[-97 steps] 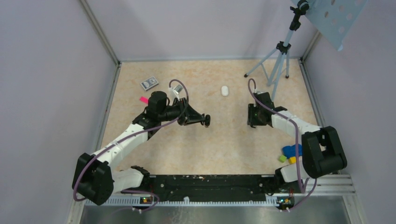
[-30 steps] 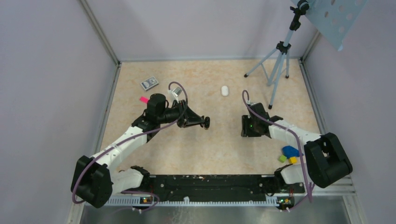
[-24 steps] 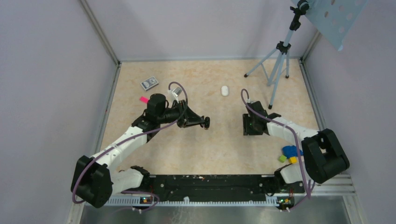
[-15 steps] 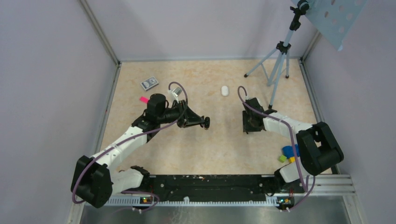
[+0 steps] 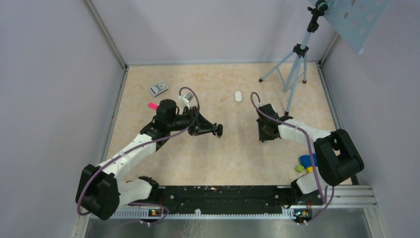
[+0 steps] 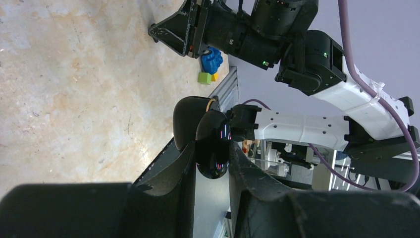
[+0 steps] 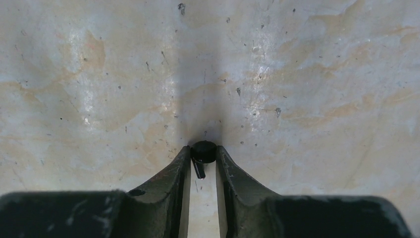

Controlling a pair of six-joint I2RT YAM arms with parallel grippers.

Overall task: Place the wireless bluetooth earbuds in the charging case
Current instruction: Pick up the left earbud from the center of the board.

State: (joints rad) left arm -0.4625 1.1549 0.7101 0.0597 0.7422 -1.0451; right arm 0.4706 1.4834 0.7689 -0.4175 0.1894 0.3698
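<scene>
Tripod (image 5: 296,59): standing on the far side of the right fingers (image 7: 171,184), well apart.
Toy blocks (image 5: 307,162): blue, green and yellow cluster, on the near right of the right fingers.
Small patterned box (image 5: 158,88): lying flat, far-left of the left fingers (image 6: 176,198).
Pink piece (image 5: 152,105): nearer the left fingers than the box, well apart.
Table (image 7: 297,74): beige and speckled beneath the right fingers.

Top view: black earbud (image 7: 203,151) is hidden under right tool (image 5: 265,135); white item (image 5: 238,96) too small to identify. Lower end of charging case (image 6: 210,134) is buried in left tool (image 6: 212,149), opening unseen. Picture edge crops perforated panel (image 5: 356,22).
</scene>
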